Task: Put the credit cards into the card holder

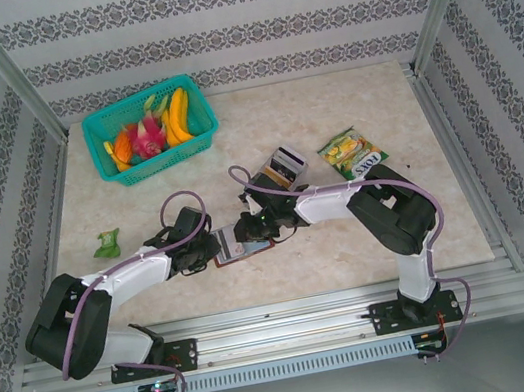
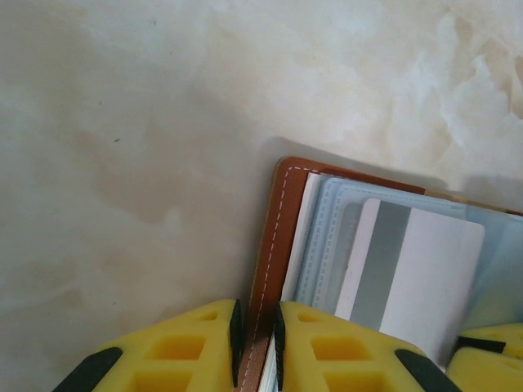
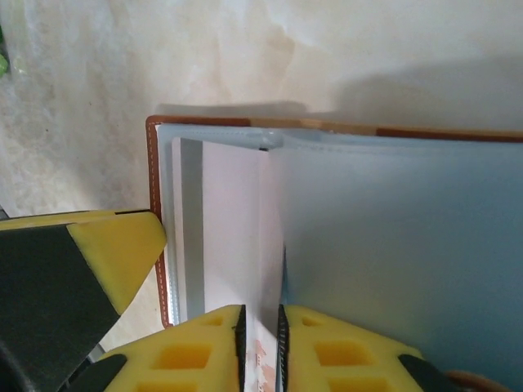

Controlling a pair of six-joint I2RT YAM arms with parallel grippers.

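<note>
Left fingers (image 2: 184,351) near-closed, pinching card holder (image 2: 268,245) by brown edge. Right fingers (image 3: 343,351) slit-wide around whitish credit card (image 3: 229,229); grip unclear.

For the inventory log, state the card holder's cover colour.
The card holder: brown, white stitching; best in left wrist view.

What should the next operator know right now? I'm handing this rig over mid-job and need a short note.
Left claw: shut on the brown edge of the card holder, which lies open.
Right claw: fingers nearly together at the near edge of a whitish card; unclear whether it grips.
Card: lying in the open holder, partly under a clear sleeve.
Box beyond the holder seems to hold more cards.
Done: one card nearly seated.
Left: push it fully in, then fetch the others.
</note>
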